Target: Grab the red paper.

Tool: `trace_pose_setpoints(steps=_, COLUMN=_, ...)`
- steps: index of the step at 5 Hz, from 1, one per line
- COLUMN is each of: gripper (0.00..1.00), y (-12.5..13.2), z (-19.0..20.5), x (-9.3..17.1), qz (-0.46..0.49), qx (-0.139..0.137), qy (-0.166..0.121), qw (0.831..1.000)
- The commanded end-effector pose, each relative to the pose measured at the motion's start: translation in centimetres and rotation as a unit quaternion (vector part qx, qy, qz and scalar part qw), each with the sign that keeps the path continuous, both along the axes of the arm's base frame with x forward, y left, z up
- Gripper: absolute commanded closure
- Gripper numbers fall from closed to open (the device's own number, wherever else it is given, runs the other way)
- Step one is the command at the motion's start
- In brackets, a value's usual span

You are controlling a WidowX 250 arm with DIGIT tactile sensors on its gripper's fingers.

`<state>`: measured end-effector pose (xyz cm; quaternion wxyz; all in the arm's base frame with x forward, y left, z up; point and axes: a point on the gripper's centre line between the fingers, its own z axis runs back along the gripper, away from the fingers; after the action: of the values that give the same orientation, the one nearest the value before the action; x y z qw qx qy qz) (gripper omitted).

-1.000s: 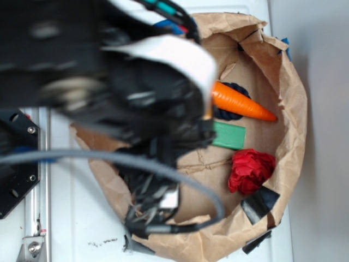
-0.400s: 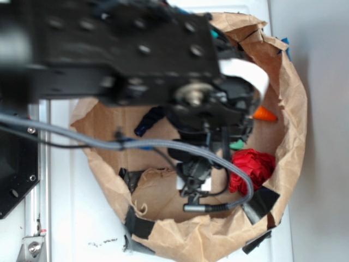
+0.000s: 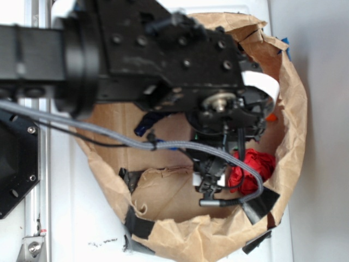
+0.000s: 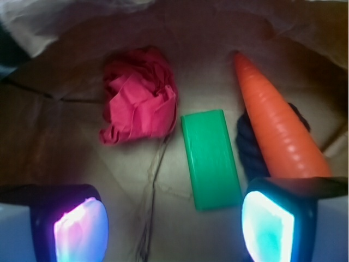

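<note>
Red paper lies ahead and left of the hand, whose fingers are spread apart.

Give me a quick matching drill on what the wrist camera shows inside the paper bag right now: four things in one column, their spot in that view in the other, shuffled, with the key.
Things:
1. red paper
2. green block
3. carrot
4. dark blue object

Places in the wrist view:
A. tucked under the orange thing, mostly hidden
B. upper left, lying apart from the others
C. far right, running diagonally down to the right jaw
D. centre, between the crumpled wad and the orange thing

Pairs: 1-B, 2-D, 3-C, 4-A

The gripper has its jaws spread, with nothing between them.
</note>
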<state>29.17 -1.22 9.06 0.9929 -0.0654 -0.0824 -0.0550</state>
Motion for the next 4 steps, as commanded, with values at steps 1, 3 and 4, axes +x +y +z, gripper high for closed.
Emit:
trace_pose_setpoints(steps=1, gripper=0.0, y=-1.2, z=-0.2, x=3.0, qz=0.012, qx=-0.016, qy=-0.059, qw=0.998)
trace_pose_setpoints(steps=3, gripper=0.0, y=-3.3, z=-2.1, x=4.6, qz=0.003, qx=-0.026, qy=-0.076, qw=0.997)
trace_pose_setpoints(steps=4, gripper=0.0, y=-4.3, z=-3.3, x=5.3, qz=-0.004, qx=-0.037, qy=-0.069, qw=0.997)
